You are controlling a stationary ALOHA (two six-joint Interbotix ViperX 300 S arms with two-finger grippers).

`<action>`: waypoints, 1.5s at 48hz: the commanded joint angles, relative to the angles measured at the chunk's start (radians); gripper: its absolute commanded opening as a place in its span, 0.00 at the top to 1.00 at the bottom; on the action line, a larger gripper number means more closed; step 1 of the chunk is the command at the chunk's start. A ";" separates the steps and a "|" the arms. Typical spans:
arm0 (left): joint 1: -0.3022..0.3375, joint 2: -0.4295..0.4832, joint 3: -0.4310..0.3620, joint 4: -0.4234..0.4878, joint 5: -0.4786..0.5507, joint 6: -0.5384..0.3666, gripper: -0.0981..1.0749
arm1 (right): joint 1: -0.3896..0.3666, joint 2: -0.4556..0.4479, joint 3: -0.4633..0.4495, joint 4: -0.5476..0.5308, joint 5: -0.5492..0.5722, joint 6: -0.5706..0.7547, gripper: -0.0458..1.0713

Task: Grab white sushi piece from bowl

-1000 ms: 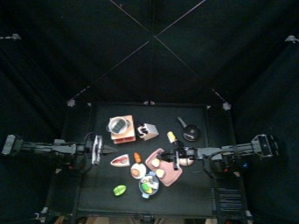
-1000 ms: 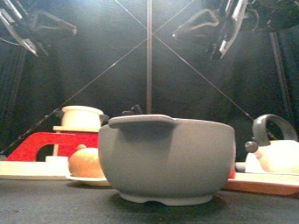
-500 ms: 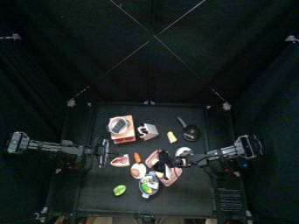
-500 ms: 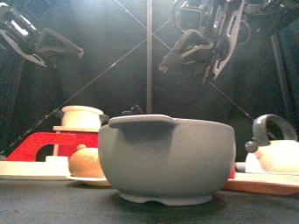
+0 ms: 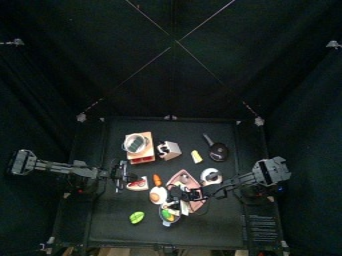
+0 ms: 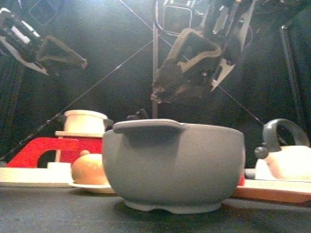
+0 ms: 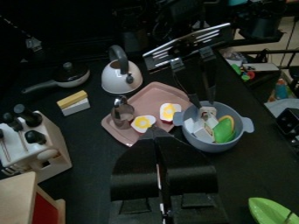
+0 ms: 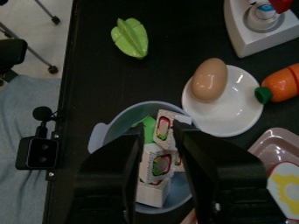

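Dim, black-curtained; lit from above. Glare on grey bowl (image 6: 170,168) rim, front view. Near jaws blurred, both wrist views.

one grey bowl (image 8: 117,140) sits on the desk (image 8: 128,87), holding several sushi pieces (image 8: 155,149). one brown egg (image 8: 209,77) rests on one white plate (image 8: 239,109). one green leaf (image 8: 132,38), one white kettle (image 7: 117,79), one pink tray (image 7: 152,98) and one black pan (image 7: 47,80) are also there. two black arms (image 6: 201,55) hang above.
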 commanded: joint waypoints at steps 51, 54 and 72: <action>0.000 0.000 -0.011 -0.005 -0.009 0.002 0.94 | -0.041 0.095 -0.095 -0.084 0.069 0.000 0.24; 0.002 0.000 -0.011 -0.005 -0.009 0.002 0.94 | -0.041 0.097 -0.100 -0.087 0.074 0.000 0.24; 0.003 0.000 -0.008 -0.005 -0.009 0.002 0.94 | -0.041 0.107 -0.126 -0.112 0.129 0.000 0.27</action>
